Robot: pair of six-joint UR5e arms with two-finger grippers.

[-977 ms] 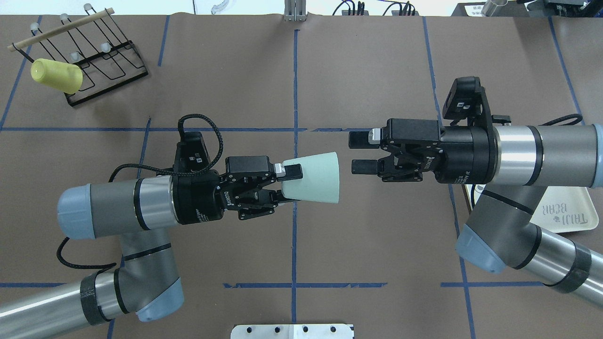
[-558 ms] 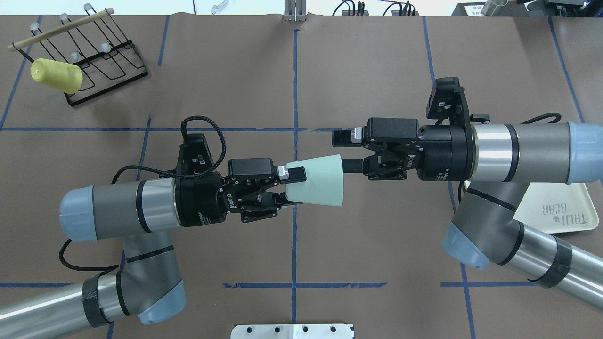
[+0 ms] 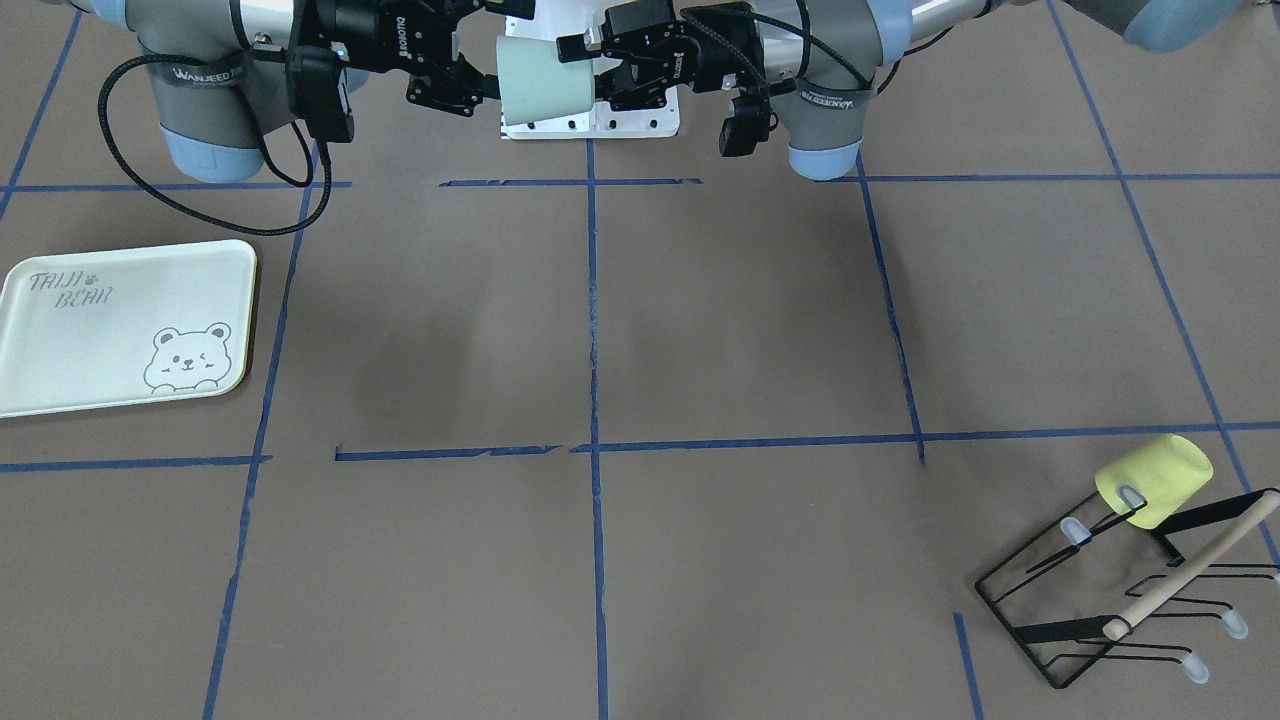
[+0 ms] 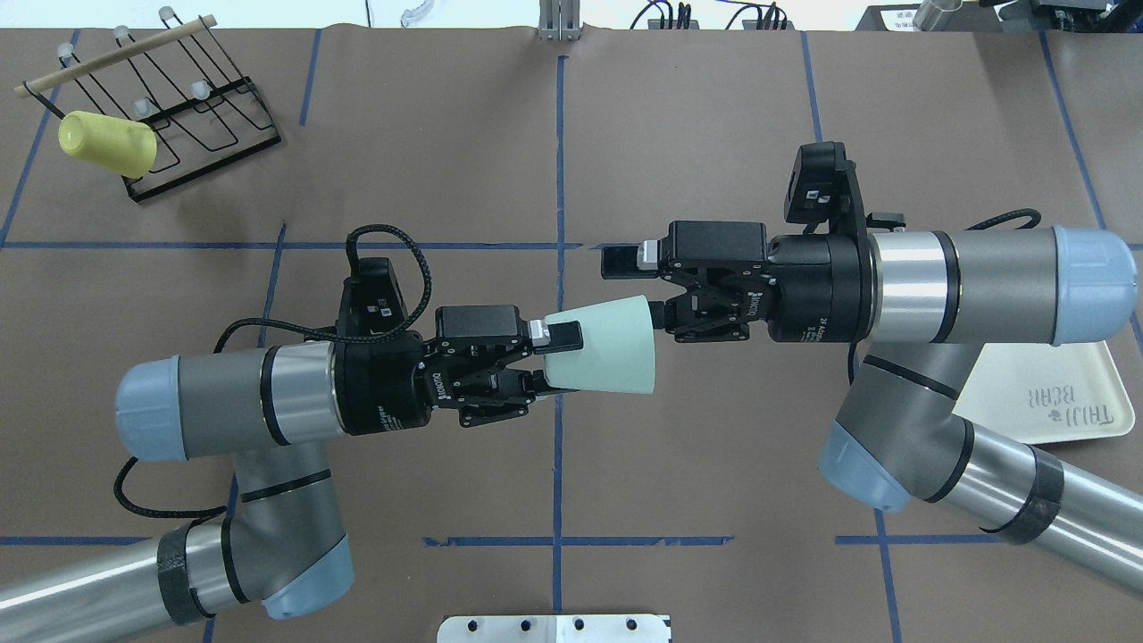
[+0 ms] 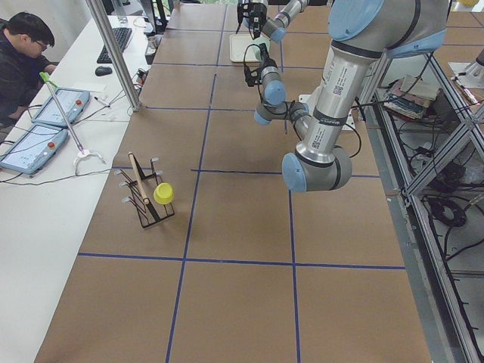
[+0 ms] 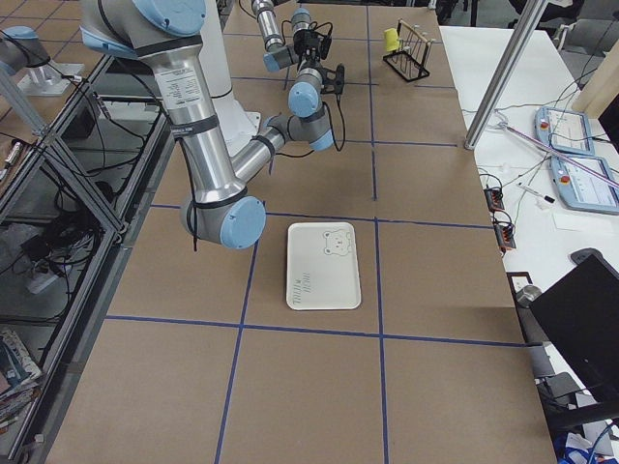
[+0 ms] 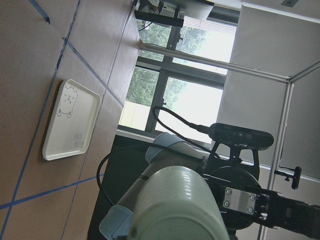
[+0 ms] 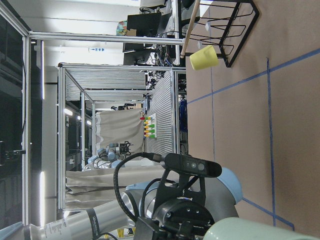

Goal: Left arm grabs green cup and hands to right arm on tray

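Observation:
My left gripper (image 4: 558,357) is shut on the narrow base end of the green cup (image 4: 600,348) and holds it sideways above the table's middle, wide mouth toward my right arm. My right gripper (image 4: 627,288) is open at the cup's mouth. One finger lies outside the cup's far wall and the other reaches into the mouth. In the front-facing view the cup (image 3: 540,82) sits between the right gripper (image 3: 490,62) and the left gripper (image 3: 585,72). The tray (image 4: 1072,404) lies partly under my right arm; it shows in full in the front-facing view (image 3: 120,330).
A yellow cup (image 4: 105,143) hangs on a black wire rack (image 4: 192,112) at the far left corner. Blue tape lines cross the brown table. A white mounting plate (image 4: 554,628) sits at the near edge.
My right gripper has moved left toward the cup, from a gap beside it to straddling the rim at the mouth. My left gripper with the cup has shifted slightly right and nearer.

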